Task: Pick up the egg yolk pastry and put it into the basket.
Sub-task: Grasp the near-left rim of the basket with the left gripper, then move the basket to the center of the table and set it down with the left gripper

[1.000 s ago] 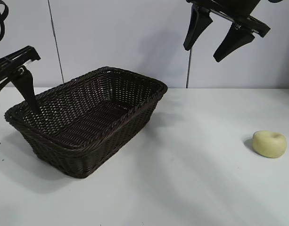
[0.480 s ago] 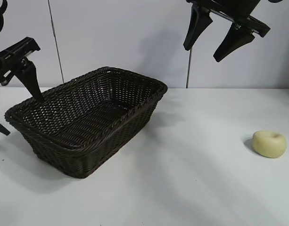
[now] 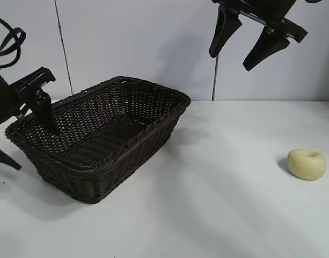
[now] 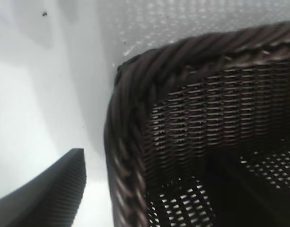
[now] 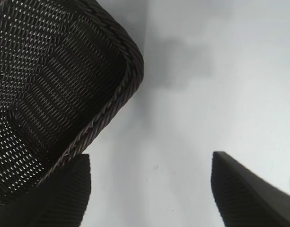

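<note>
Trouble looms at the basket [image 3: 108, 134] by the table's left edge: the left gripper [image 3: 22, 137], jaws apart, straddles its rim. Egg yolk pastry [image 3: 307, 164] sits untouched near the right edge; right gripper [image 3: 249, 45] hangs open.
</note>
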